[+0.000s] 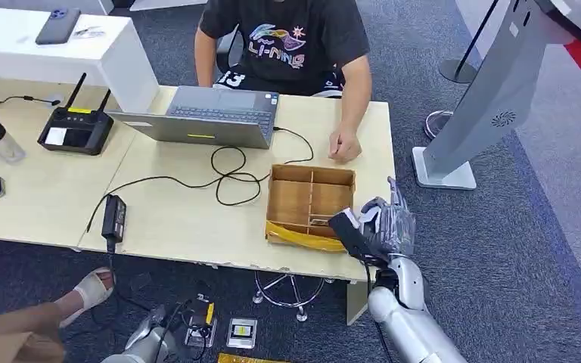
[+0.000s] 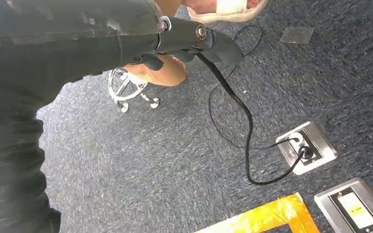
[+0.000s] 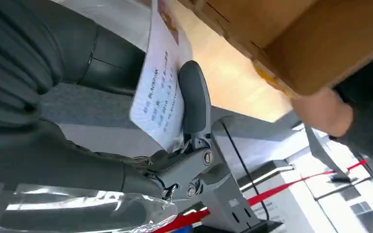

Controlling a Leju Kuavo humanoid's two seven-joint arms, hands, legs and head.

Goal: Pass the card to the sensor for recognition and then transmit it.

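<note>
The right hand pinches a printed white card between its thumb and fingers, lifted just beside the wooden divided box on the table's near edge, likely ready to carry toward the grey sensor kiosk beyond. The left hand hangs over the carpet; I cannot tell its grip.

I am seeing the wooden box sitting at lower centre of the head view, on the table. My right hand is hovering just right of it, pinching the card. The laptop is lying above left of it, the person sitting at top centre, the kiosk standing upper right.
</note>
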